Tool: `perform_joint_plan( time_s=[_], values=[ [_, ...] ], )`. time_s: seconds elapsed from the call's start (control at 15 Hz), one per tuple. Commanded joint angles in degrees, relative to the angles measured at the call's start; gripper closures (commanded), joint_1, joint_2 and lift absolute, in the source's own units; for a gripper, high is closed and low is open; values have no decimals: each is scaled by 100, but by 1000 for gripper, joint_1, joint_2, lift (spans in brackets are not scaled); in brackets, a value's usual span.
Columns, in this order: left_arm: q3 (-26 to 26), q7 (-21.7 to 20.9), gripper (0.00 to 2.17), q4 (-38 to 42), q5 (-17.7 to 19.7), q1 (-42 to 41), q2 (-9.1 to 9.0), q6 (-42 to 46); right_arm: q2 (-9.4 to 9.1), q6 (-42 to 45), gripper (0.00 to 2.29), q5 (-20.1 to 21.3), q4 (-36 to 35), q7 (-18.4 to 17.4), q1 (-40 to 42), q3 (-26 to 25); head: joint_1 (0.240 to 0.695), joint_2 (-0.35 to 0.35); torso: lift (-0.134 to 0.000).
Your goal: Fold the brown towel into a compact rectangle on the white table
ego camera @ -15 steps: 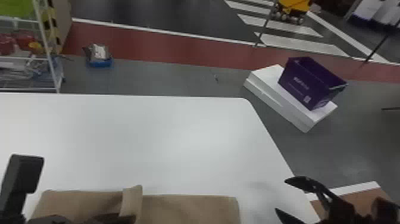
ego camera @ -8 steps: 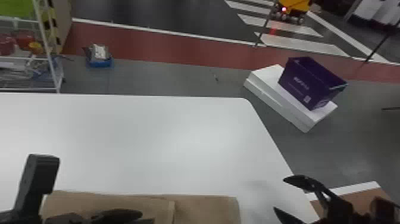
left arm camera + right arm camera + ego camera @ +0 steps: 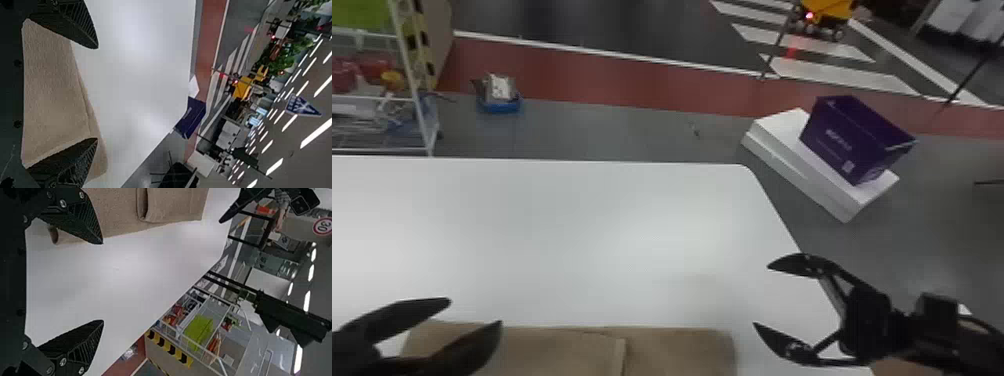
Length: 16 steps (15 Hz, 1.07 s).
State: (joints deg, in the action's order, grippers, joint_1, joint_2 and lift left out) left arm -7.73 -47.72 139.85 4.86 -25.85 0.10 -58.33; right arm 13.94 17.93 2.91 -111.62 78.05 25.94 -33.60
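Observation:
At the head view's front left, my left gripper (image 3: 474, 312) stands open over the brown towel (image 3: 677, 350). The towel lies near the table's front, its left part folded over to the right, with the flap's edge near its middle. In the left wrist view, the towel (image 3: 55, 90) lies behind and between the parted fingers of my left gripper (image 3: 97, 93), which hold nothing. My right gripper (image 3: 762, 296) is open and empty, right of the towel by the table's right edge. The right wrist view has my right gripper (image 3: 103, 282) with the towel (image 3: 117, 211) beside one finger.
The white table (image 3: 557, 225) extends behind the towel to its far edge. On the floor beyond its right corner, a purple bin (image 3: 852, 140) rests on white slabs (image 3: 782, 165). A wire shelf (image 3: 422, 115) stands past the far left.
The towel's raised fold has come down flat, its edge farther right. My left gripper has turned and moved right, its two fingertips now spread apart over the towel. The right gripper has risen and moved left.

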Motion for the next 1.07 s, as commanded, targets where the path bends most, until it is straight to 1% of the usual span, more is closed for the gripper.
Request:
perform_joint_plan(
  time_s=[0.0, 0.07, 0.13, 0.2, 0.33, 0.4, 0.47, 0.53, 0.6, 0.73, 0.8, 0.87, 0.93, 1.0],
  values=[
    [-915, 114, 22, -300, 472, -25, -25, 387, 56, -49, 164, 799, -720, 28, -125, 600, 695, -350, -123],
    [-1240, 193, 19, -467, 621, -25, -25, 686, 170, -154, 164, 1098, -949, 28, -169, 838, 695, -280, -123],
    [-1486, 246, 22, -581, 700, -25, -25, 897, 319, -313, 164, 1265, -1125, 28, -169, 1040, 695, -219, -123],
    [-1750, 325, 22, -704, 815, -25, -25, 1108, 469, -453, 164, 1485, -1353, 28, -125, 1242, 695, -96, -123],
    [-1996, 632, 22, -898, 1131, -166, -25, 1706, 715, -453, 167, 1907, -1643, 28, 25, 1567, 695, 7, -123],
    [-2040, 905, 22, -942, 1228, -289, -25, 2216, 882, -418, 167, 2232, -1731, 28, 113, 1769, 695, 46, -123],
    [-2040, 1133, 22, -977, 1289, -377, -25, 2620, 1005, -401, 171, 2460, -1828, 28, 218, 1892, 695, 114, -123],
    [-2066, 1256, 22, -977, 1307, -465, -25, 2936, 1146, -365, 171, 2636, -1925, 28, 323, 2006, 695, 147, -123],
    [-2110, 1283, 22, -986, 1359, -491, -25, 2989, 1251, -348, 174, 2742, -1995, 28, 359, 2077, 695, 173, -123],
    [-2119, 1406, 22, -1109, 1395, -491, -25, 3235, 1471, -348, 191, 3040, -2162, 28, 473, 2226, 695, 204, -123],
    [-2119, 1459, 22, -1109, 1430, -491, -25, 3305, 1550, -348, 215, 3172, -2259, 28, 570, 2296, 695, 225, -123],
    [-2119, 1494, 22, -1126, 1465, -500, -25, 3358, 1594, -348, 218, 3216, -2311, 28, 614, 2323, 695, 233, -123],
    [-2119, 1503, 22, -1144, 1474, -500, -25, 3358, 1691, -348, 225, 3330, -2311, 28, 614, 2420, 695, 241, -123],
    [-2180, 1511, 22, -1144, 1483, -508, -25, 3446, 1743, -348, 282, 3541, -2311, 28, 622, 2587, 695, 246, -123]
  ],
)
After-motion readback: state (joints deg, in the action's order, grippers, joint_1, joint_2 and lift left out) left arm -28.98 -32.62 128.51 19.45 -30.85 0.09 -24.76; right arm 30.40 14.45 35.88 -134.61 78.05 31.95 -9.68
